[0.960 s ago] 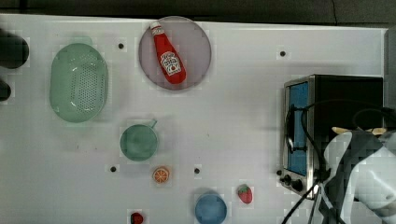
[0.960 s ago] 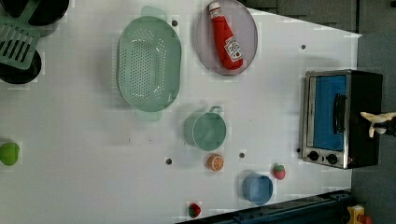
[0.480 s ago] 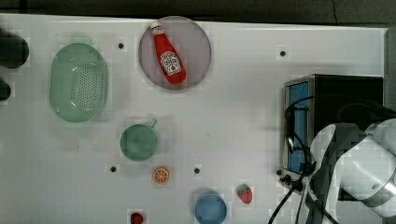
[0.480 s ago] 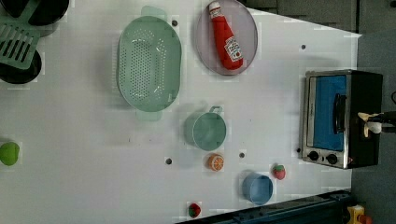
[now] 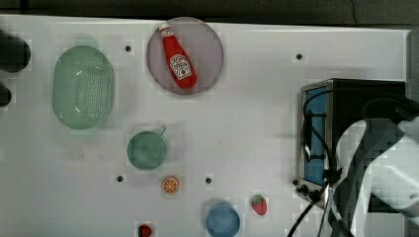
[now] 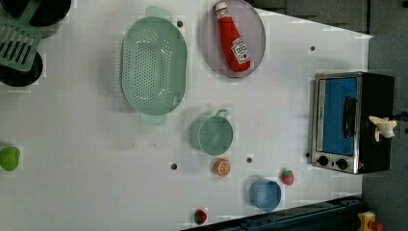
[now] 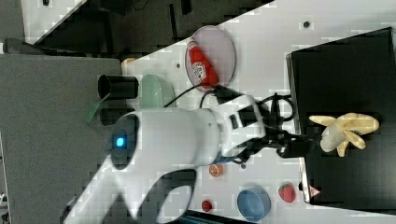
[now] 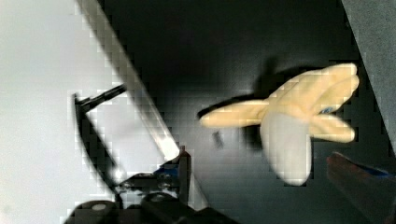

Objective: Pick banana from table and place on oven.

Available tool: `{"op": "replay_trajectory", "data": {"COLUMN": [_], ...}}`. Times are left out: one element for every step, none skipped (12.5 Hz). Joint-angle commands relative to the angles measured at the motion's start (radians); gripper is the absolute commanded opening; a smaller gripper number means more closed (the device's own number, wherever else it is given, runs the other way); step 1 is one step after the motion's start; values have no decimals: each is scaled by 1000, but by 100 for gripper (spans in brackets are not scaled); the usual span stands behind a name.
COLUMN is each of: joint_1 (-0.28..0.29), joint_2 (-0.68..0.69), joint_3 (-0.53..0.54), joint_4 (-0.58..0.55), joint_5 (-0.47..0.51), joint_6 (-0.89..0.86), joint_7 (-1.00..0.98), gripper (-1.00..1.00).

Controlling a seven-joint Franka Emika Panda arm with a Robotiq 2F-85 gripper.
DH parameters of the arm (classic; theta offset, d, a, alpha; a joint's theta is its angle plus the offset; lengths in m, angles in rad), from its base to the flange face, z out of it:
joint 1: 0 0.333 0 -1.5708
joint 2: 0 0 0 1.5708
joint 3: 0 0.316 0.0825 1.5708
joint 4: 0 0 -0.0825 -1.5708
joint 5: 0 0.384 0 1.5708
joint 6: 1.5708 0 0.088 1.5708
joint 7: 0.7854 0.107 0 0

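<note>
The banana lies on the oven top near its back edge — placing looks done; the hand — released — only needs to clear.

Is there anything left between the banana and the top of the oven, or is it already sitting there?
Nothing visible stands between them. The banana lies on the oven, on its black top. In the right view the gripper is beside the banana, at the oven's front edge, not on top of it.
</note>
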Motion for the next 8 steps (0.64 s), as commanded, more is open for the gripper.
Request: {"op": "replay_trajectory", "data": {"joint_1": [47,53,57,59,60,61,61,62], "joint_2": [-137,-166,-196,-223,-245,-261,-274,-284], "joint_3": [25,58,96,140,189,240,293,345], "joint_4": [132,150,154,151,149,148,148,147], "joint_5": [20,20,18,13,6,-1,0,0], "joint_6": [-145,-187,-211,-239,-274,-311,-352,-386], "joint_7": [17,77,175,284,398,514,623,716], "gripper": [100,100,100,100,100,100,100,100]}}
